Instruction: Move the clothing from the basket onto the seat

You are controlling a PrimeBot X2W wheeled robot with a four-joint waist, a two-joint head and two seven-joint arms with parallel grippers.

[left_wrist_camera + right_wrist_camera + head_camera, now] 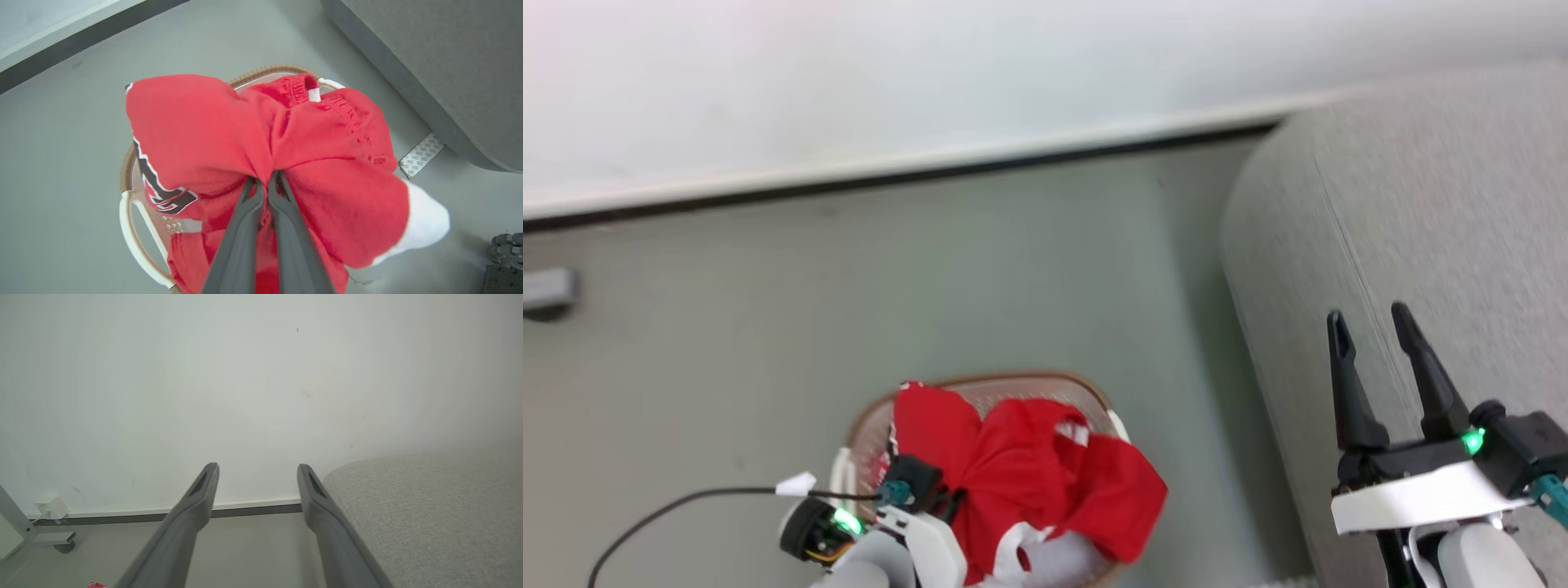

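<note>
The red clothing (pixel 1029 482) with white trim bunches up above the white, brown-rimmed basket (pixel 980 385) at the bottom middle of the head view. In the left wrist view my left gripper (pixel 267 179) is shut on a pinched fold of the clothing (pixel 229 130), which drapes over the basket (pixel 135 228) and hides most of it. The black, white-edged number shows on the cloth's left side. My right gripper (pixel 1370 327) hangs open and empty over the light grey seat (pixel 1437 212) at the right; its fingers (pixel 204 490) stand wide apart beside the seat (pixel 429 514).
Grey floor runs between the basket and the seat. A white wall with a dark skirting strip (pixel 890 180) closes the far side. A grey bracket (pixel 547 292) sits at the far left. A black cable (pixel 662 510) trails from my left arm.
</note>
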